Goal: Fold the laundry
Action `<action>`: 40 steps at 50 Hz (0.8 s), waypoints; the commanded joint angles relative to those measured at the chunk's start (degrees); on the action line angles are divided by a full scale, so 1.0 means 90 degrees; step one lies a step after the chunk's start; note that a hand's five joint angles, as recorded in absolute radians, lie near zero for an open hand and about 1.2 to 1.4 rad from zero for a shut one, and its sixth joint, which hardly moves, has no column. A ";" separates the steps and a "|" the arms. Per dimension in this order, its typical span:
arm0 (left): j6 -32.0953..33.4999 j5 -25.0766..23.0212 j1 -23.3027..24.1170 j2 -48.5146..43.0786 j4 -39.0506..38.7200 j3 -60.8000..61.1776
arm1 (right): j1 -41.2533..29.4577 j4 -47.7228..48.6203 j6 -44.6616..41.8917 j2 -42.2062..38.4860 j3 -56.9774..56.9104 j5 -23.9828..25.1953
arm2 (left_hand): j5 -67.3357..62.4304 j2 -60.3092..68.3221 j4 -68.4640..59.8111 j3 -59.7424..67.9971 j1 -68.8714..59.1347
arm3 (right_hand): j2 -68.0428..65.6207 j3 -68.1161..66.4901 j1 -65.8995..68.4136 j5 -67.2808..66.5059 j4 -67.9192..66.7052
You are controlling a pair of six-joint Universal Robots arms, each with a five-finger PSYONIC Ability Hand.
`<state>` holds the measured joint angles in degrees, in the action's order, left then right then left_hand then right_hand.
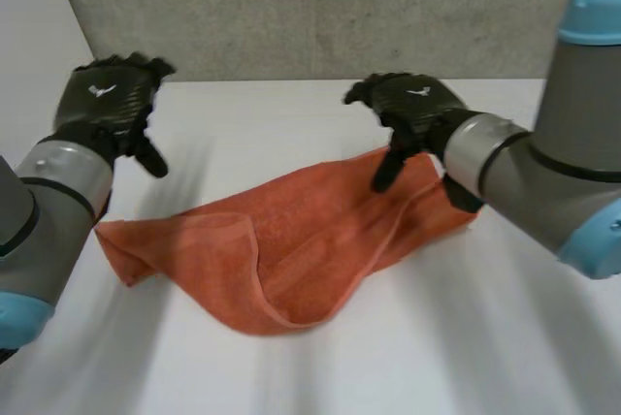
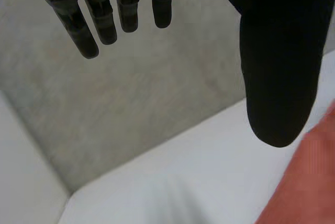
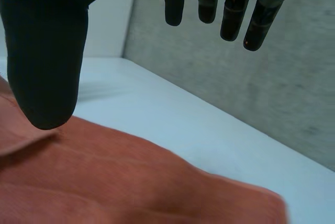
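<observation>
Now the soft orange towel lies rumpled on the white tabletop. One edge is flipped over, but it is not neatly folded yet. The left hand hangs beside the towel and the right hand above it, both wide open, holding nothing.

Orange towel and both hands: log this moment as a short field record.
towel: orange towel, loosely doubled over, edges uneven, lying on the white table
left hand: left hand open, fingers straight, holding nothing, raised apart from the towel's left end
right hand: right hand open, over the towel's right end, thumb pointing down at it; not touching it
fold: not yet neat
</observation>
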<state>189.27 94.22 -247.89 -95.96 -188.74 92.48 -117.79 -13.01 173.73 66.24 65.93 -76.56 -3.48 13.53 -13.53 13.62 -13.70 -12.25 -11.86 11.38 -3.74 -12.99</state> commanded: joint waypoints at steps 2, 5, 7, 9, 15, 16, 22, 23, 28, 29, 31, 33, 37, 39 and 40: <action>0.0015 -0.0430 0.0737 -0.0617 0.0014 -0.0374 | 0.0519 0.0157 -0.1002 0.0140 0.0673 -0.0009 | -0.0197 0.0193 -0.0193 0.0182 -0.0173 | 0.0250 0.0207 -0.0153 0.0416 0.0332; 0.0034 -0.0430 0.0883 -0.1047 0.0063 -0.0462 | 0.0666 0.0176 -0.1442 0.0140 0.0966 -0.0009 | -0.0328 0.0323 -0.0323 0.0313 -0.0304 | 0.0250 0.0207 -0.0153 0.0416 0.0332; 0.0112 -0.0420 0.1049 -0.1300 0.0238 -0.0442 | 0.0782 0.0205 -0.1685 0.0140 0.1218 -0.0028 | -0.0700 0.0695 -0.0695 0.0685 -0.0676 | 0.0250 0.0207 -0.0153 0.0416 0.0332; 0.0219 -0.0430 0.1175 -0.1378 0.0394 -0.0413 | 0.0812 0.0254 -0.1734 0.0140 0.1307 -0.0038 | -0.0924 0.0919 -0.0919 0.0909 -0.0900 | 0.0250 0.0207 -0.0153 0.0416 0.0332; 0.1057 -0.0478 0.1333 -0.1476 0.0756 -0.0218 | 0.0948 0.0508 -0.1774 0.0130 0.1726 -0.0018 | -0.1132 0.1127 -0.1127 0.1117 -0.1108 | 0.0250 0.0207 -0.0153 0.0416 0.0332; 0.1060 -0.0479 0.1333 -0.1476 0.0757 -0.0217 | 0.0949 0.0508 -0.1774 0.0130 0.1727 -0.0018 | -0.1132 0.1127 -0.1127 0.1117 -0.1108 | 0.0250 0.0207 -0.0153 0.0416 0.0332; 0.2083 -0.0683 0.1313 -0.1691 0.0883 -0.0169 | 0.1066 0.0781 -0.1783 0.0130 0.2127 0.0060 | -0.1805 0.1800 -0.1800 0.1790 -0.1780 | 0.0250 0.0207 -0.0153 0.0416 0.0332; 0.2269 -0.0780 0.1284 -0.1769 0.0980 -0.0169 | 0.1085 0.0830 -0.1784 0.0130 0.2215 0.0070 | -0.1805 0.1800 -0.1800 0.1790 -0.1781 | 0.0250 0.0207 -0.0153 0.0416 0.0332; 0.2650 -0.0918 0.1264 -0.2003 0.1225 -0.0198 | 0.1163 0.0977 -0.1784 0.0130 0.2430 0.0079 | -0.1767 0.1763 -0.1763 0.1752 -0.1743 | 0.0250 0.0207 -0.0153 0.0416 0.0332; 0.2651 -0.0918 0.1264 -0.2004 0.1225 -0.0198 | 0.1164 0.0977 -0.1784 0.0130 0.2431 0.0079 | -0.1767 0.1763 -0.1763 0.1752 -0.1743 | 0.0250 0.0207 -0.0153 0.0416 0.0332; 0.2778 -0.0918 0.1216 -0.2121 0.1235 -0.0237 | 0.1251 0.1074 -0.1822 0.0140 0.2547 0.0089 | -0.1841 0.1837 -0.1837 0.1826 -0.1817 | 0.0250 0.0207 -0.0153 0.0416 0.0332; 0.2807 -0.0918 0.1186 -0.2160 0.1225 -0.0256 | 0.1290 0.1094 -0.1861 0.0130 0.2586 0.0089 | -0.2009 0.2004 -0.2004 0.1994 -0.1985 | 0.0250 0.0207 -0.0153 0.0416 0.0332; 0.2817 -0.0938 0.1128 -0.2277 0.1216 -0.0296 | 0.1330 0.1104 -0.1998 0.0130 0.2665 0.0079 | -0.2066 0.2062 -0.2062 0.2051 -0.2042 | 0.0250 0.0207 -0.0153 0.0416 0.0332; 0.2817 -0.0938 0.1118 -0.2413 0.1225 -0.0364 | 0.1330 0.1104 -0.2134 0.0130 0.2723 0.0070 | -0.2085 0.2080 -0.2080 0.2070 -0.2061 | 0.0250 0.0207 -0.0153 0.0416 0.0332; 0.2817 -0.0938 0.1118 -0.2414 0.1225 -0.0364 | 0.1330 0.1104 -0.2135 0.0130 0.2724 0.0070 | -0.2085 0.2080 -0.2080 0.2070 -0.2061 | 0.0250 0.0207 -0.0153 0.0416 0.0332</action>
<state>214.76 85.72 -237.35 -115.69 -177.61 90.13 -106.17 -3.18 156.62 67.44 89.44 -75.79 -17.24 27.17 -27.19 27.23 -27.18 -12.25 -11.86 11.38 -3.74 -12.99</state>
